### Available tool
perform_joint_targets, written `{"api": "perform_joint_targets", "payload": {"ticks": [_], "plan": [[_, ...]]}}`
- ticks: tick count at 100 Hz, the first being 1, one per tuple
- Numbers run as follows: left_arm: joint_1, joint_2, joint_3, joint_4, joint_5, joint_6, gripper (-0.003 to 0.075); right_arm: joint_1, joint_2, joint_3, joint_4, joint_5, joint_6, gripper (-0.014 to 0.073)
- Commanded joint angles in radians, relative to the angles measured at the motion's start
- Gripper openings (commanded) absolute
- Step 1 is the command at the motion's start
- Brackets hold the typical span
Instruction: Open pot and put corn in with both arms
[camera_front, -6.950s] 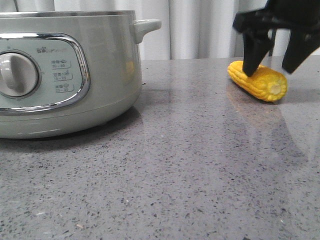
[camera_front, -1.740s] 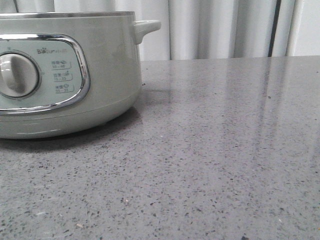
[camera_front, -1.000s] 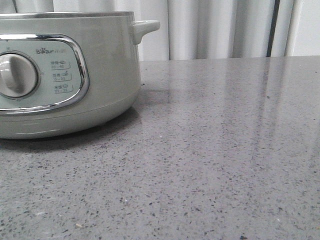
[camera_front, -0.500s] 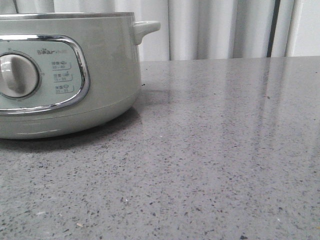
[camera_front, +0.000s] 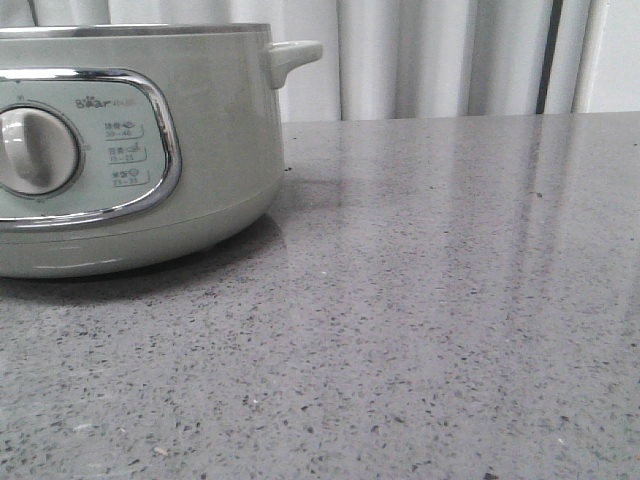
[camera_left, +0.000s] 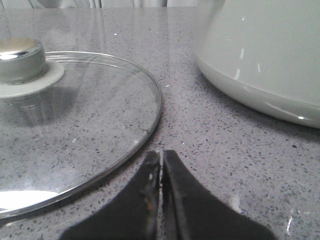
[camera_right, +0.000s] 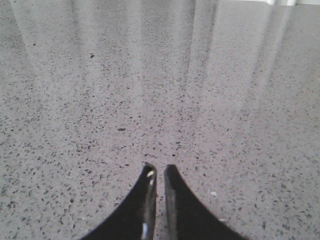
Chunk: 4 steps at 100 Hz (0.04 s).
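The pot (camera_front: 130, 140) is seen on the surface (camera_front: 450, 300) at the left, its glass lid (camera_left: 75, 125) laid flat just beside it; the corn is not visible in any view, and is judged to lie inside the pot; the left tool (camera_left: 161, 167) and right tool (camera_right: 158, 182) are each clenched on nothing; both are best drawn back clear of the lid and the pot wall.

pot (camera_front: 200, 150) left on table (camera_front: 450, 300) | lid (camera_left: 90, 125) flat beside pot
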Motion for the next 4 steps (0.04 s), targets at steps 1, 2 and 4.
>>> {"api": "perform_joint_targets", "payload": {"ticks": [1, 2, 4], "plan": [[0.001, -0.028, 0.026, 0.0, -0.057, -0.012, -0.002, -0.007, -0.024, 0.019, -0.005, -0.013, -0.002, 0.0005], [0.001, -0.028, 0.026, 0.0, -0.057, -0.012, -0.002, -0.007, -0.024, 0.019, -0.005, -0.013, -0.002, 0.0005], [0.001, -0.028, 0.026, 0.0, -0.057, -0.012, -0.002, -0.007, -0.024, 0.019, -0.005, -0.013, -0.002, 0.0005]]}}
